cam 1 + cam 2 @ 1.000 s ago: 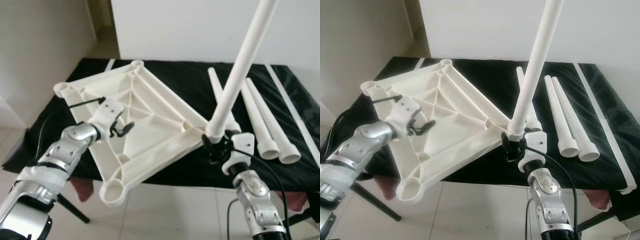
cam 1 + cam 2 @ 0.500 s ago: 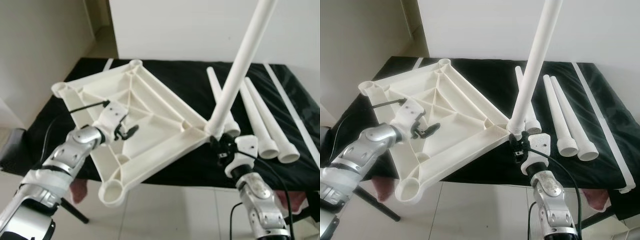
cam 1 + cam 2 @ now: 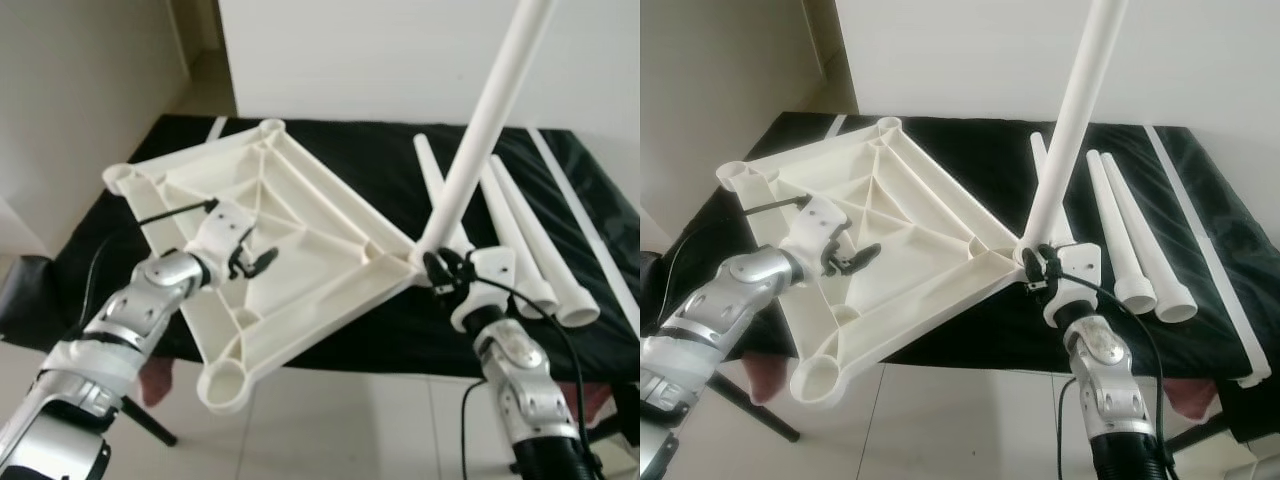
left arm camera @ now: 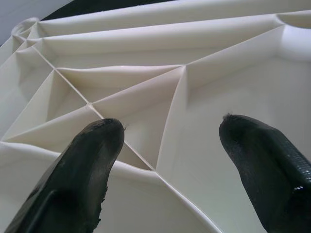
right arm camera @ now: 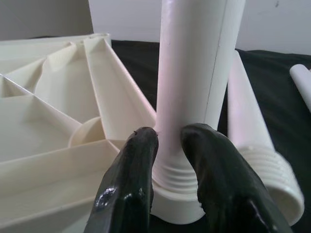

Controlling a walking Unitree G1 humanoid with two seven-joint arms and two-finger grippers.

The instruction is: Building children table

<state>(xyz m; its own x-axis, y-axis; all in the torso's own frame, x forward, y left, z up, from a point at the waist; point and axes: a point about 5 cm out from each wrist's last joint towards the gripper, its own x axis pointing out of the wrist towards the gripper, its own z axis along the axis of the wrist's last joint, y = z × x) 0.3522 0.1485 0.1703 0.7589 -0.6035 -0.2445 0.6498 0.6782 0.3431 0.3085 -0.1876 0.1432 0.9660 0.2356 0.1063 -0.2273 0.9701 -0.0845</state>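
Left eye view: the white tabletop (image 3: 270, 240) lies upside down, ribs up, across the centre-left of the frame on a black-covered table (image 3: 380, 170), one corner overhanging the near edge at lower left. The left gripper (image 3: 240, 262) sits over the ribbed underside at centre-left, probably steadying the panel so it does not turn while a leg goes in. At centre-right the right gripper (image 3: 438, 268) is at the foot of a long white leg (image 3: 480, 130) that rises toward the upper right, its base at the panel's right corner. Three spare legs (image 3: 520, 240) lie side by side at right, wide threaded ends toward the robot, staged for the other corners. Right eye view: same layout; the open corner socket (image 3: 822, 378) at lower left has no leg in it, so I judge this the first of four. Left wrist view: two black fingers (image 4: 92, 160) are spread wide apart, pinching nothing, above the crossing ribs; whether they touch the plastic is hard to tell. Right wrist view: the fingers (image 5: 133, 170) are parted in front of the leg just above its threaded collar (image 5: 177, 182), low in the frame. Gripping that low would likely give control for twisting the thread into the socket; how deep it is seated cannot be read here.
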